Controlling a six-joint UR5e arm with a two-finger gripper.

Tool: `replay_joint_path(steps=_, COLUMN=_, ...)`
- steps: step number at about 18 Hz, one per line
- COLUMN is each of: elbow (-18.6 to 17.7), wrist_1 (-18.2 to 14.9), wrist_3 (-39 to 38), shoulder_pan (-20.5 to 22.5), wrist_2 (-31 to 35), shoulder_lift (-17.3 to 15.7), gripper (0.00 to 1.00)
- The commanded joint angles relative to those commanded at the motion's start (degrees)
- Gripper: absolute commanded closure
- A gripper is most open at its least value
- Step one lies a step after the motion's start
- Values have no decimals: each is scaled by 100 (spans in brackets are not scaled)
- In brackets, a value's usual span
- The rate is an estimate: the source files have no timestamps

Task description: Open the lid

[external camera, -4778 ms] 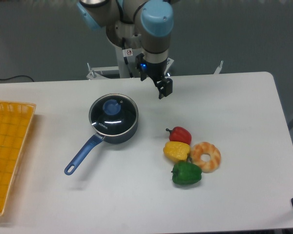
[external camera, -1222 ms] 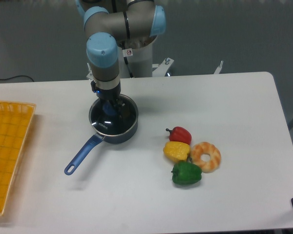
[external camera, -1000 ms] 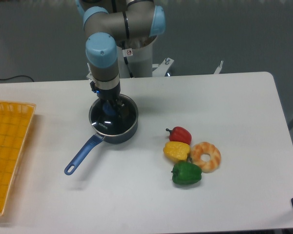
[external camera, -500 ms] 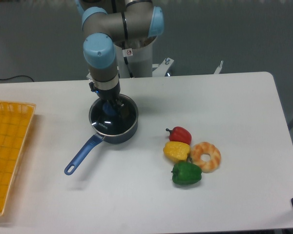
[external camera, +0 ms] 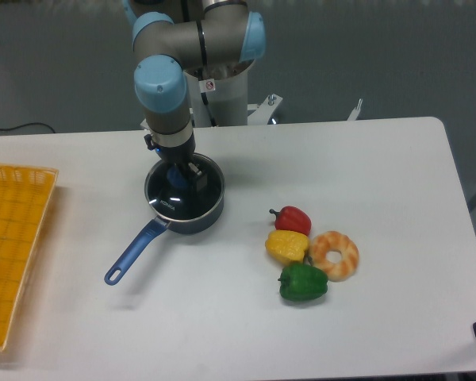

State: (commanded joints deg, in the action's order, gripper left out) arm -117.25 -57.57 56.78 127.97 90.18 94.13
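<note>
The dark glass lid (external camera: 173, 203) lies flat on the dark blue saucepan (external camera: 197, 223) at the table's centre left. The pan's long handle (external camera: 132, 252) points toward the front left. My gripper (external camera: 182, 176) comes straight down onto the middle of the lid, its fingers still mostly open around the light-blue knob, which they mostly hide. One dark finger (external camera: 197, 178) shows on the knob's right side. The lid's metal rim still rests on the pan all round.
A red pepper (external camera: 291, 218), a yellow pepper (external camera: 286, 245), a green pepper (external camera: 303, 282) and a doughnut (external camera: 335, 254) lie grouped to the right of the pan. A yellow basket (external camera: 16, 246) sits at the left edge. The arm's base (external camera: 222, 95) stands behind the pan.
Since 4.8 s ago the arm swung left from behind the table's middle and came down on the lid. Over the last second only the wrist drifted slightly left; the lid stays seated.
</note>
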Motion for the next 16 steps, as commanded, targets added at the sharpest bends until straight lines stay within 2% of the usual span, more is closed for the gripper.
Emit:
replay_joint_path(steps=7, elbow=26, wrist_1=0, wrist_3=0, shoulder_pan=9, wrist_2=-9, shoulder_lift=0, gripper=48)
replay_joint_path(steps=16, elbow=263, wrist_1=-61, wrist_3=9, shoulder_pan=35, wrist_2=0, shoulder_lift=-9, gripper=51)
